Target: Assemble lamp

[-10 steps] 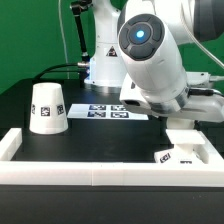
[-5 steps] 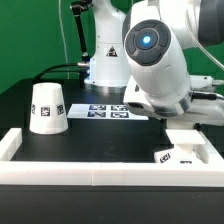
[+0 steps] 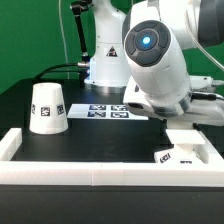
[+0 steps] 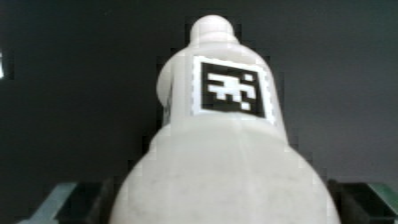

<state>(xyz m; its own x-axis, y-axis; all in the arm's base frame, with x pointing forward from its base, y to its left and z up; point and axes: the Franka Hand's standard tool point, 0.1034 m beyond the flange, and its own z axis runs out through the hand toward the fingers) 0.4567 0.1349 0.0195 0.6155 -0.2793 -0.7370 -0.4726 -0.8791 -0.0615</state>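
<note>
The lamp bulb (image 4: 210,140), white with a square tag on its stem, fills the wrist view and sits between my gripper's (image 4: 214,208) two fingers, whose dark pads (image 4: 64,200) show at either side; the gripper is shut on it. In the exterior view the gripper and part of the bulb show below the arm's bulk (image 3: 155,60). The tapered shade (image 3: 46,108) stands mouth down at the exterior view's left. The flat square base (image 3: 186,150) lies at the exterior view's right, near the front rail, below the arm's hand.
The marker board (image 3: 108,111) lies on the black table behind the middle. A long white border rail (image 3: 90,166) runs along the front and up the exterior view's left side. The arm's stand (image 3: 100,60) and cables are at the back.
The arm shifted slightly toward the exterior view's right a second ago and has held still since. The shade and base have not moved.
</note>
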